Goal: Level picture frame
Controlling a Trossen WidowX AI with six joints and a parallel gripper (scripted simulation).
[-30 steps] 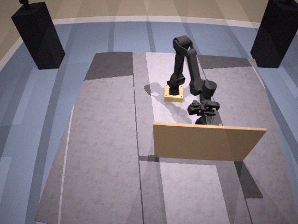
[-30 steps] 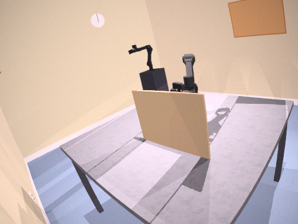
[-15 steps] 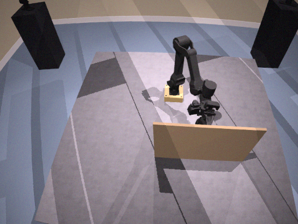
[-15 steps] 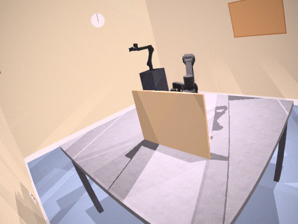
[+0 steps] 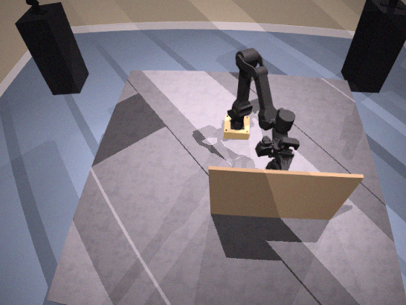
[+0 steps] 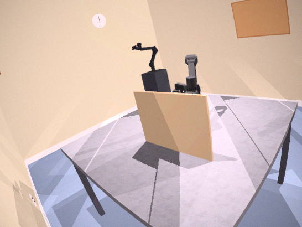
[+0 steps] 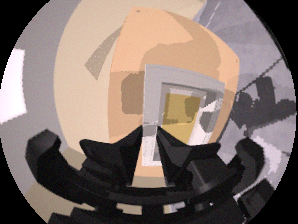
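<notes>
The picture frame (image 7: 152,95), grey with a yellow picture, is on the front of the upright tan board in the wrist view. Its left edge runs nearly vertical in that view and its top edge slopes down to the right. The wide lens does not let me tell its exact tilt. My gripper (image 7: 149,128) is open in front of the lower left part of the picture frame. The screw and the notched strip are hidden behind the frame. The top and exterior views see the back of the board, which hides the frame and my fingertips.
The tan board (image 5: 260,193) (image 6: 171,119) (image 7: 125,52) stands upright on the grey table (image 5: 123,193) (image 6: 210,191). The arm's yellow base block (image 5: 236,136) is behind it in the top view. Slanting shadows cross the board and table. Black pedestals (image 5: 52,56) (image 6: 156,81) stand beyond the table.
</notes>
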